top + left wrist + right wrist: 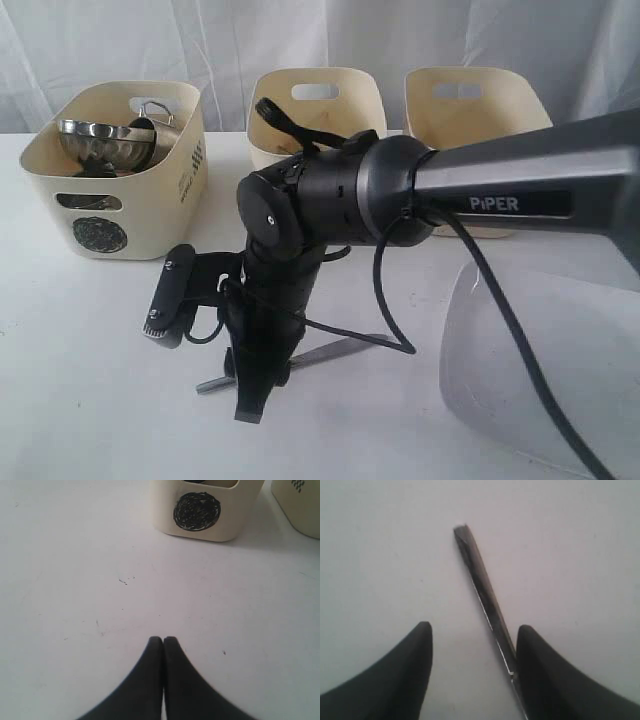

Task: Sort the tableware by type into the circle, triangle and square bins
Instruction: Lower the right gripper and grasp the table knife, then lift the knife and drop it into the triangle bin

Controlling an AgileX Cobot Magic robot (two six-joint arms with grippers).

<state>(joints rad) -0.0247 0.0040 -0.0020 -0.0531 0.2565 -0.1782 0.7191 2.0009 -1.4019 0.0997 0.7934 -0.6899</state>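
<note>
Straddling steel utensil (482,587), right gripper (475,630) half open

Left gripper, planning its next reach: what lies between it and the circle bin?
Bare table only, seen in the left wrist view, from left gripper to circle bin.

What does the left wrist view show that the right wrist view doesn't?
Left wrist only: the circle bin, a corner of a second bin, and the left gripper, shut. Right wrist only: a steel utensil lying on the table between the open fingers of the right gripper. Both: the white table.
</note>
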